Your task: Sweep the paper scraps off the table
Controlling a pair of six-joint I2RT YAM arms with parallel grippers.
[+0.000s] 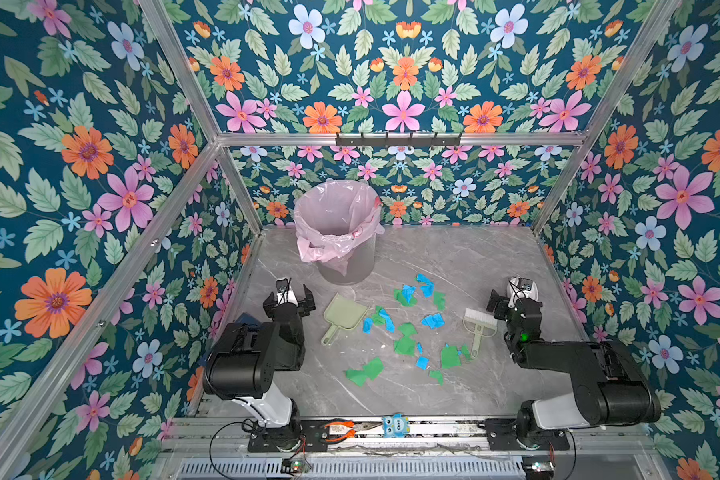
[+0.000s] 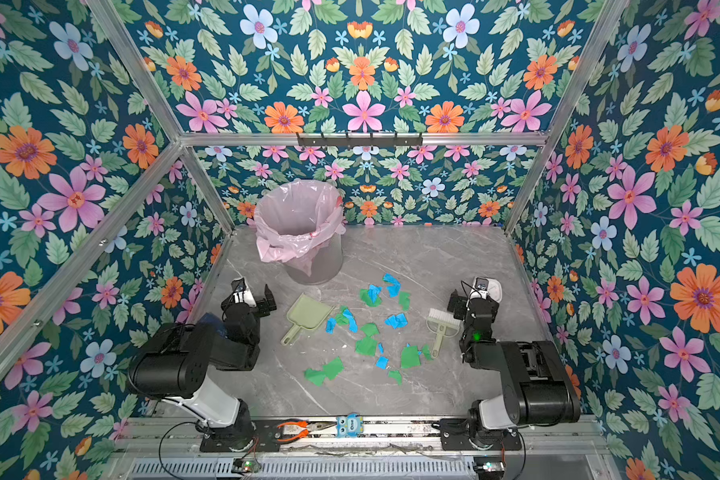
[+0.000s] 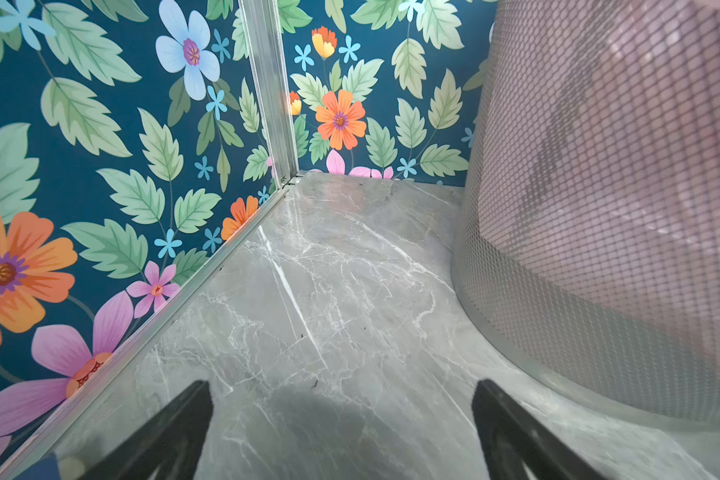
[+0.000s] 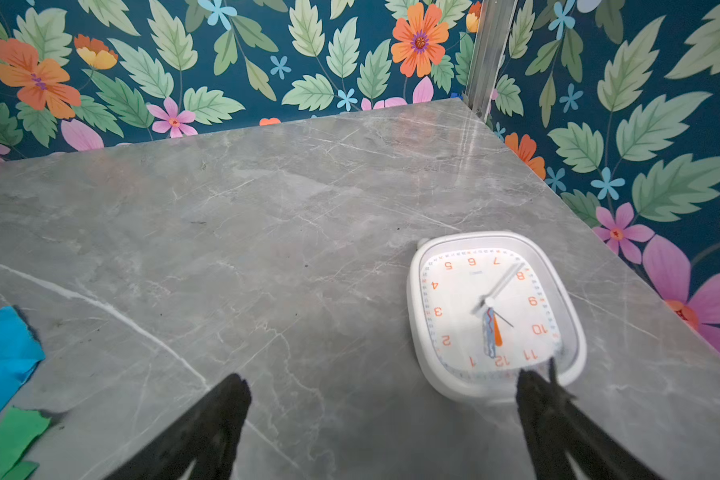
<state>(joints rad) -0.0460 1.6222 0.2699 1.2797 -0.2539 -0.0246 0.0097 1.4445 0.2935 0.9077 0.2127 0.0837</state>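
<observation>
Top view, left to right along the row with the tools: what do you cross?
left gripper → dustpan → paper scraps → brush → right gripper

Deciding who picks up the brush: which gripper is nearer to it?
Right. The right gripper sits just beside the brush; the left gripper is across the paper scraps, next to the dustpan.

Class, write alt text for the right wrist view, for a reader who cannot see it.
A white square clock lies face up on the grey marble table, in front of the open right claw. Blue and green paper scraps lie off to one side; floral walls stand behind.
</observation>
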